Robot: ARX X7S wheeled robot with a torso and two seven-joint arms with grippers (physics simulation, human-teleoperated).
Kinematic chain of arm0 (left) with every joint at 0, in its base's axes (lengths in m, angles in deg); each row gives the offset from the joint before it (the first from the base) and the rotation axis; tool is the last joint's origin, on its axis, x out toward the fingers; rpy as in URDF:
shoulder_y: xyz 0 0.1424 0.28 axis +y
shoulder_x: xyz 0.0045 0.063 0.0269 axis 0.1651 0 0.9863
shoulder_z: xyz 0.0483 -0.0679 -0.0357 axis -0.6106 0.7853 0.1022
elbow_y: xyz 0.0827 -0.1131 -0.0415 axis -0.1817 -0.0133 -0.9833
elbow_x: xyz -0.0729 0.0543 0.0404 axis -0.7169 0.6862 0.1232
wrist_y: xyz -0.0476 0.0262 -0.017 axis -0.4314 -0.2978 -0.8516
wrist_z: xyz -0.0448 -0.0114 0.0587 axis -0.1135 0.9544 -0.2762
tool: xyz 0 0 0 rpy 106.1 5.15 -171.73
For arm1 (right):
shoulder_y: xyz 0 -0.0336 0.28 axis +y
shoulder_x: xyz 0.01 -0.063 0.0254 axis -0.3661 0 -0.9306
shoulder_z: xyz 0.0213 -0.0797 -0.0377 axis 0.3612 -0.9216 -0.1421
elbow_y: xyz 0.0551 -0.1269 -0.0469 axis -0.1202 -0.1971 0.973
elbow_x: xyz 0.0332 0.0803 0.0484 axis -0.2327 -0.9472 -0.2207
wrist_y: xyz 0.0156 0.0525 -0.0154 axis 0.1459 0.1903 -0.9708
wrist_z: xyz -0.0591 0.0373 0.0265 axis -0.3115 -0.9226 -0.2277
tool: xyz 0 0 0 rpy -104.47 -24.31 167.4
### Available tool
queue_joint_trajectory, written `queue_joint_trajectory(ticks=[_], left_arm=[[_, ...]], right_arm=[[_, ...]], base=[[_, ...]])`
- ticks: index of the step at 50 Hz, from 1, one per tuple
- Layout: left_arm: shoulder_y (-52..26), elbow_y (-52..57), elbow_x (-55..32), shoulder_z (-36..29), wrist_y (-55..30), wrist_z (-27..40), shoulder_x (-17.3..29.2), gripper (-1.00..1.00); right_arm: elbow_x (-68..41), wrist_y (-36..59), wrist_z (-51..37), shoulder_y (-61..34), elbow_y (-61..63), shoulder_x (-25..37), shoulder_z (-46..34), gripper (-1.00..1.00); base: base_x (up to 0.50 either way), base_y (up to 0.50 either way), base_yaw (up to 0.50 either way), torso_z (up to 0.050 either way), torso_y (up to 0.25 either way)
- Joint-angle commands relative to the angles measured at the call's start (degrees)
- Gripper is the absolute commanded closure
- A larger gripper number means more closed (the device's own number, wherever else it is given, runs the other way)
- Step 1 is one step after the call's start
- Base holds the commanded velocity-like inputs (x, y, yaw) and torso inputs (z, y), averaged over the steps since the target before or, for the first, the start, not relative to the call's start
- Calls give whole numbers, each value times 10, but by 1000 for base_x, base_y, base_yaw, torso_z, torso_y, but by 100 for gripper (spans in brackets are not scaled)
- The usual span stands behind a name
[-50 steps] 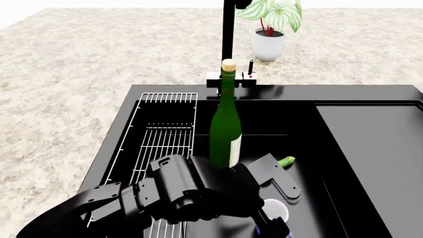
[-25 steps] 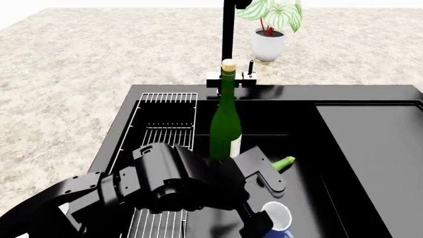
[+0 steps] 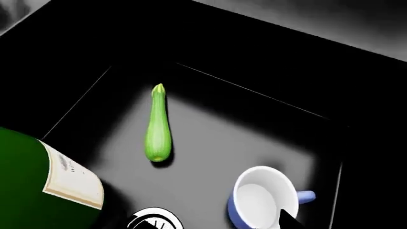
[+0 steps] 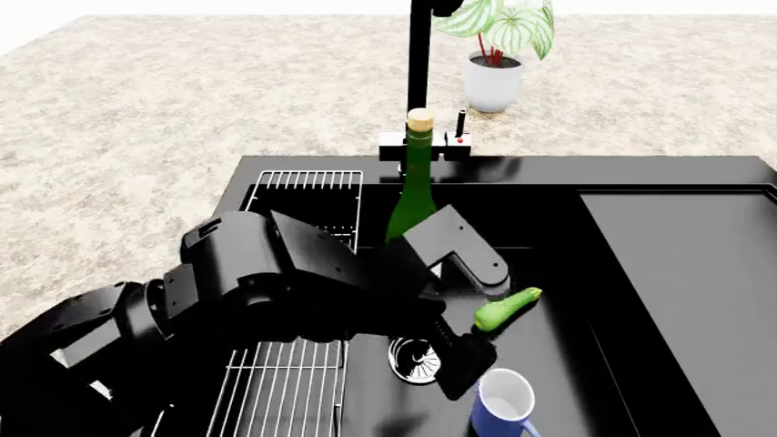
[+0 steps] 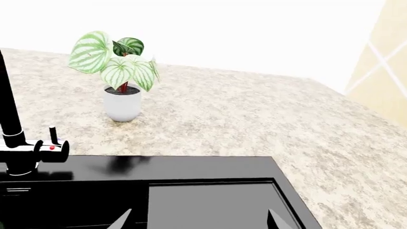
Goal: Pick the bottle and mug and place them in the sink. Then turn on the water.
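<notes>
The dark green bottle (image 4: 414, 214) stands upright in the black sink (image 4: 547, 170), just in front of the faucet (image 4: 420, 64); its label (image 3: 71, 179) shows in the left wrist view. The blue mug (image 4: 503, 406) (image 3: 260, 203) stands upright on the basin floor, free of any finger. My left gripper (image 4: 481, 330) hangs open above the basin between bottle and mug, one fingertip (image 3: 289, 223) beside the mug's rim. My right gripper (image 5: 198, 222) is open and empty above the drainboard (image 5: 210, 205). No water is visible.
A green zucchini (image 4: 508, 309) (image 3: 157, 126) lies on the basin floor near the round drain (image 4: 413, 360). The white wire rack (image 4: 297, 264) fills the basin's left side. A white plant pot (image 4: 493, 84) (image 5: 122, 107) stands behind the faucet lever (image 5: 52, 145).
My left arm has lifted and drawn back to the left, away from the mug. The mug, earlier partly covered by the fingers, now stands uncovered. Bottle and zucchini have not moved.
</notes>
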Motion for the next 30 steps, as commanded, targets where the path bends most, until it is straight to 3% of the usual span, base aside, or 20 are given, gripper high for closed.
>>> queue_joint_trajectory(ticks=[1,30], left_arm=[[-28,14,-42,62,12,10,31,-100],[-62,129,-199,215,23,69,186,-100]], right_arm=[[11,-17,6,12,3,-12,-4,-100],[33,30,-13,-18,-20,-100,0,-100]], base=[[0,0,0,0,0],[0,0,0,0,0]])
